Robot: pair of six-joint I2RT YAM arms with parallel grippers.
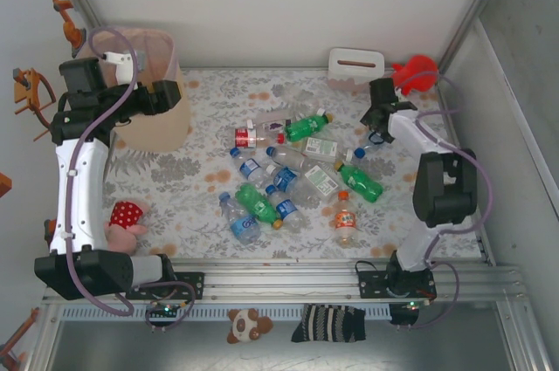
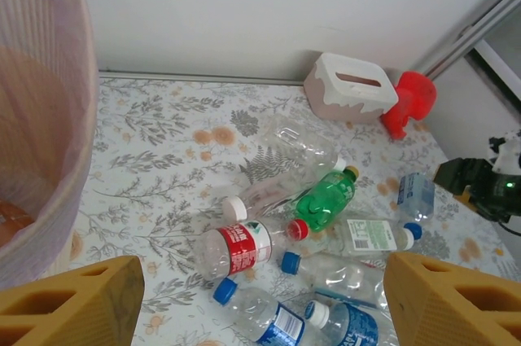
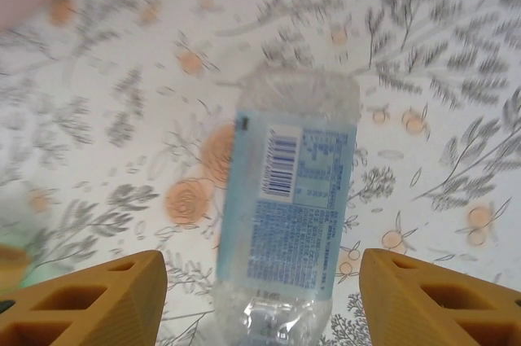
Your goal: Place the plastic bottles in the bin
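Several plastic bottles lie in a heap mid-table: a red-labelled one (image 1: pixel 253 135) (image 2: pixel 236 248), green ones (image 1: pixel 306 127) (image 2: pixel 326 199), an orange one (image 1: pixel 346 218) and blue-labelled clear ones (image 1: pixel 240 218). The beige bin (image 1: pixel 144 83) with its pink liner (image 2: pixel 41 118) stands at the far left. My left gripper (image 1: pixel 173 96) (image 2: pixel 264 305) hangs open beside the bin, high above the heap, holding nothing. My right gripper (image 1: pixel 377 133) (image 3: pixel 264 297) is low over a clear bottle with a pale blue label (image 3: pixel 297 208). That bottle lies between its fingers with a gap on each side.
A white tissue box (image 1: pixel 355 65) (image 2: pixel 354 89) and a red toy figure (image 1: pixel 417 72) (image 2: pixel 411 102) sit at the back right. A plush toy (image 1: pixel 127 218) lies by the left arm. Walls and metal posts close in the table on three sides.
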